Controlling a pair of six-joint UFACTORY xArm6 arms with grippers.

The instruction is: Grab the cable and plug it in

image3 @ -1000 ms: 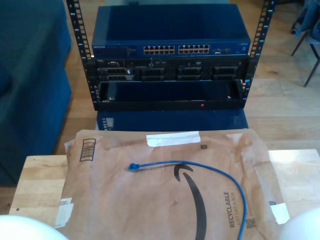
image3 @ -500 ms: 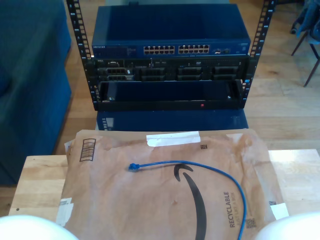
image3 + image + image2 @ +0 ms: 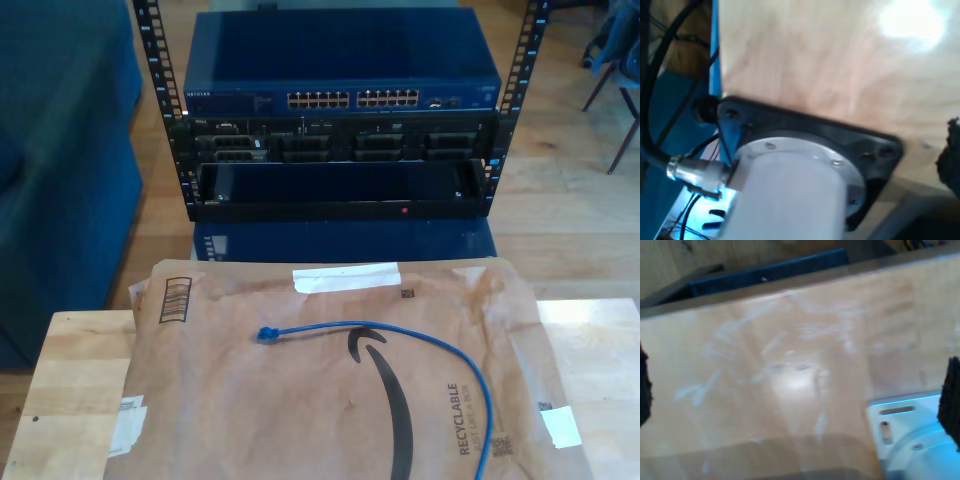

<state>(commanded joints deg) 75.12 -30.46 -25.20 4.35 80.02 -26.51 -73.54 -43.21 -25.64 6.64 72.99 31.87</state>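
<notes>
Lying on mailer, cable, exterior view

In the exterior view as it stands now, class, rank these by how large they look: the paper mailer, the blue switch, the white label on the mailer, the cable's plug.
1. Paper mailer, though nearest the camera.
2. Blue switch, farther back, so unsure against the mailer.
3. White label.
4. Plug.
</notes>
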